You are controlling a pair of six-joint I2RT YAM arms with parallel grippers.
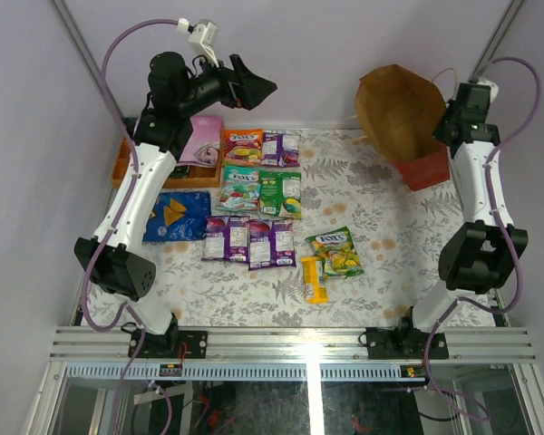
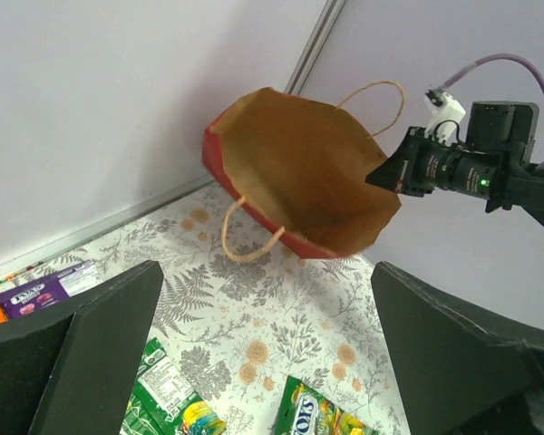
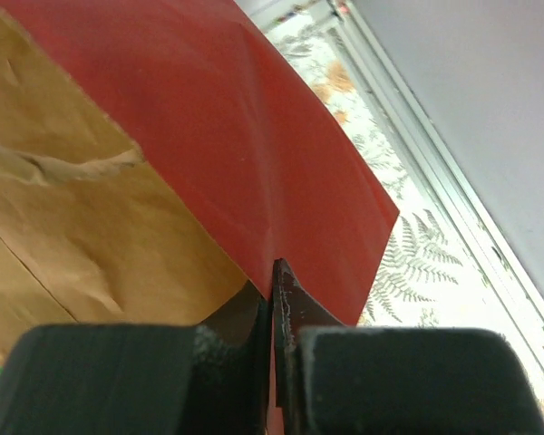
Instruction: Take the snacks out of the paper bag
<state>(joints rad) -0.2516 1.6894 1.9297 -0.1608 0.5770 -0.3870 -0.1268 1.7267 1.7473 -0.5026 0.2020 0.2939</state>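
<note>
The red paper bag [image 1: 401, 113] hangs tilted at the back right, its brown kraft inside [image 2: 299, 172] facing the left wrist camera with nothing showing in it. My right gripper [image 3: 274, 308] is shut on the bag's wall at the rim [image 1: 441, 138]. My left gripper [image 1: 254, 86] is raised at the back left, open and holding nothing, its fingers [image 2: 100, 344] wide apart. The snacks lie on the table: purple packets [image 1: 249, 240], green ones [image 1: 280, 193], an orange one [image 1: 242, 145], a green-yellow one [image 1: 335, 251], a small yellow one [image 1: 314, 279] and the blue Doritos bag [image 1: 177, 216].
An orange tray [image 1: 122, 163] with a folded purple-pink cloth [image 1: 202, 140] sits at the back left under the left arm. Walls close the table at the back and both sides. The flowered tablecloth [image 1: 381, 227] covers the table.
</note>
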